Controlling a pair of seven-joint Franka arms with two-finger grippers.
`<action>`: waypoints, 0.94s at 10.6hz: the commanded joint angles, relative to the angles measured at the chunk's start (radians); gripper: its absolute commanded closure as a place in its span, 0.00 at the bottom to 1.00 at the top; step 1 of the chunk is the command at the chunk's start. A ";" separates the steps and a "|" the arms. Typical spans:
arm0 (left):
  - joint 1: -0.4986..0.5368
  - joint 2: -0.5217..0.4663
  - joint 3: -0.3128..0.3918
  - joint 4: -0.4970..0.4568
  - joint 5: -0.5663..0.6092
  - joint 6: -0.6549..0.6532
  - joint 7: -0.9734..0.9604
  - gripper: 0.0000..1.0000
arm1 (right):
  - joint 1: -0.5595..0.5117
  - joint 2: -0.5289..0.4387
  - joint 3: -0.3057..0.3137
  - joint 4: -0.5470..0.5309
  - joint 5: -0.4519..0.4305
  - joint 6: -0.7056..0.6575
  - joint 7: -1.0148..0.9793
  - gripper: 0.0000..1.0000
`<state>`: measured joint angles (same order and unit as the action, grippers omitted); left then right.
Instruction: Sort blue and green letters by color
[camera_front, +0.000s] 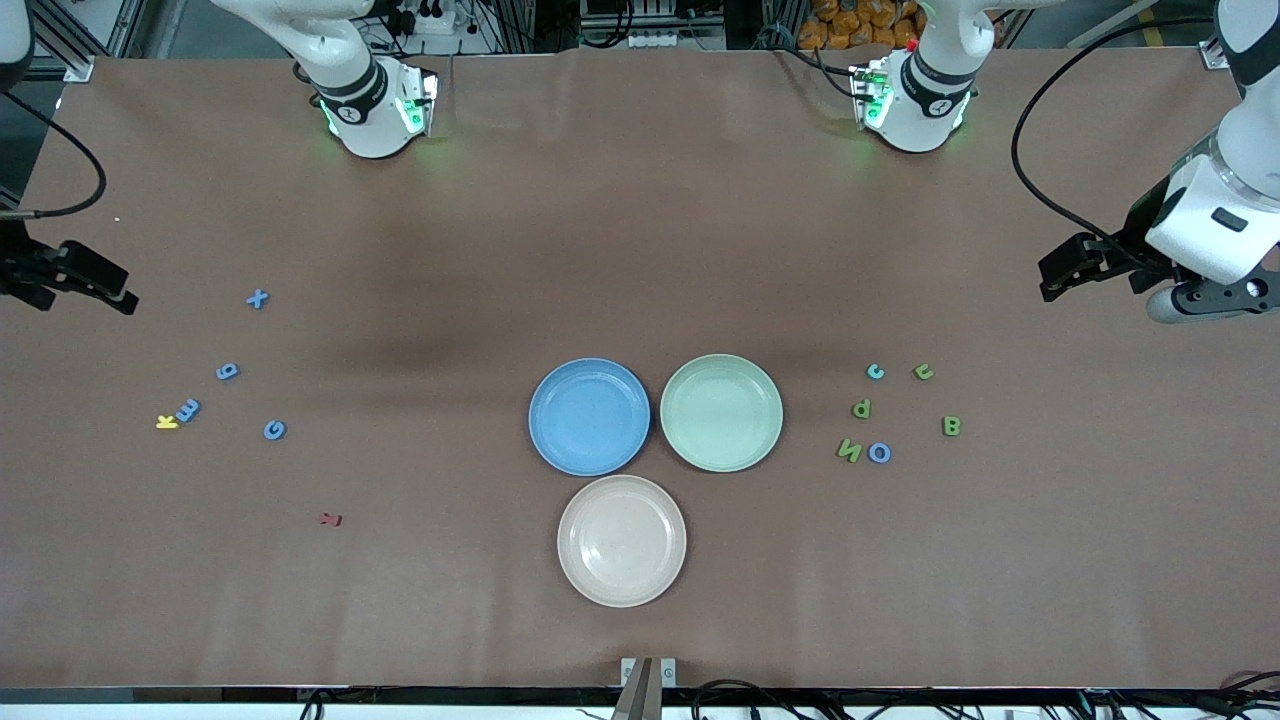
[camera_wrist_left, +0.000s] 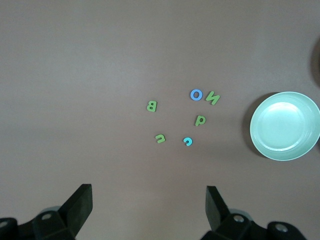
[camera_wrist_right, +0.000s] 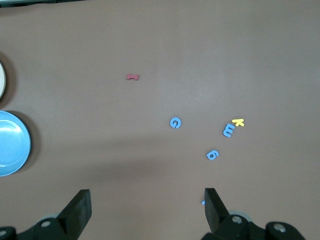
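Blue letters X (camera_front: 257, 298), 9 (camera_front: 227, 372), E (camera_front: 187, 409) and G (camera_front: 274, 430) lie toward the right arm's end of the table. Green letters u (camera_front: 923, 372), p (camera_front: 861, 408), N (camera_front: 849, 450) and B (camera_front: 951, 426) lie toward the left arm's end, with a blue c (camera_front: 875, 372) and a blue O (camera_front: 879, 453) among them. My left gripper (camera_front: 1048, 287) hangs open and empty in the air, over bare table beside the green group (camera_wrist_left: 200, 120). My right gripper (camera_front: 122, 300) hangs open and empty over bare table beside the blue group (camera_wrist_right: 175, 122).
A blue plate (camera_front: 589, 416) and a green plate (camera_front: 721, 412) stand side by side mid-table, with a beige plate (camera_front: 621, 540) nearer the front camera. A yellow letter (camera_front: 166, 421) touches the E. A dark red letter (camera_front: 330, 519) lies apart, nearer the camera.
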<state>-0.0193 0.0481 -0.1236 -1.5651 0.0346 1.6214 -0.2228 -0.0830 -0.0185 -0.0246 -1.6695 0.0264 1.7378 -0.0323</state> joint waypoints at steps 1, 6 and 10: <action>0.004 0.004 0.012 0.031 -0.016 -0.026 0.022 0.00 | 0.000 -0.006 0.002 0.135 -0.006 -0.157 0.000 0.00; 0.010 0.059 0.009 -0.139 0.039 0.157 0.045 0.00 | 0.006 0.041 0.006 0.145 -0.005 -0.159 -0.001 0.00; 0.068 0.172 0.007 -0.361 0.070 0.528 0.051 0.00 | 0.009 0.297 0.006 0.148 -0.045 -0.095 -0.001 0.00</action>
<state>0.0093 0.1750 -0.1144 -1.8312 0.0737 1.9927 -0.1948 -0.0739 0.1361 -0.0204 -1.5527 0.0216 1.6173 -0.0323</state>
